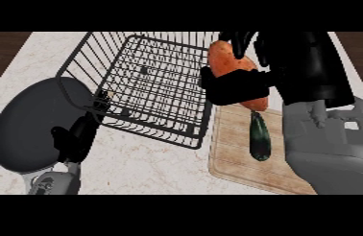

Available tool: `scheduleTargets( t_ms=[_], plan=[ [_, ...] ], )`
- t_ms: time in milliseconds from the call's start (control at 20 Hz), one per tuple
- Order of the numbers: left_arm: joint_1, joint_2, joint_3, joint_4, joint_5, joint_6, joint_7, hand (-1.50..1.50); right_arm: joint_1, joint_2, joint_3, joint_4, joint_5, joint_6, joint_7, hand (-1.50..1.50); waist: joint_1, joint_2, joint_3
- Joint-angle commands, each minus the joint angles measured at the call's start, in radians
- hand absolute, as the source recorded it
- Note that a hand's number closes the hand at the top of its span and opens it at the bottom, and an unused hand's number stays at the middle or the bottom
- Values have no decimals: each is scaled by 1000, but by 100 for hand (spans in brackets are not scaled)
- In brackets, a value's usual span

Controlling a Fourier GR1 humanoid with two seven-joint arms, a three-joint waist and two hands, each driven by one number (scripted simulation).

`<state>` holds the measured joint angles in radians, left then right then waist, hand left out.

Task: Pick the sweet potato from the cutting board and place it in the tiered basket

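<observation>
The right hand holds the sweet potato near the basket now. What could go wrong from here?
1. The sweet potato, held in the right hand, is just beside the tiered basket rim and could catch on the wire.
2. The zucchini lies on the cutting board right under the hand; a low move might knock it.

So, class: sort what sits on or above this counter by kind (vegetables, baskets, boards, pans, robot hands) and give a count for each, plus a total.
Vegetables: 2 (sweet potato, dark green zucchini)
Baskets: 1 (tiered basket)
Boards: 1 (cutting board)
Pans: 1 (dark pan)
Robot hands: 2 (right hand, left hand)
Total: 7
</observation>
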<state>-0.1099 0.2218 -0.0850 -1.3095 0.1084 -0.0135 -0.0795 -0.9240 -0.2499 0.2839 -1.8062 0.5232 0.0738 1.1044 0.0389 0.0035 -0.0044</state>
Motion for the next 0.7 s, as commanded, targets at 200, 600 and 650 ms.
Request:
scheduleTargets(
  t_ms=[200, 600, 650],
  plan=[
    [-6, -77, -81, 9, -39, -23, -79, 0, -232, 184, -17, 412, 32, -35, 3, 150, -7, 5, 2],
    [-93, -69, -60, 40, -41, -31, -25, 0, -384, 248, -46, 756, 19, -145, -142, 150, -8, 9, 2],
    [-94, -55, -53, -12, -18, -43, 30, 0, -406, 248, -67, 795, 7, -170, -168, 150, 0, 8, 3]
  ],
)
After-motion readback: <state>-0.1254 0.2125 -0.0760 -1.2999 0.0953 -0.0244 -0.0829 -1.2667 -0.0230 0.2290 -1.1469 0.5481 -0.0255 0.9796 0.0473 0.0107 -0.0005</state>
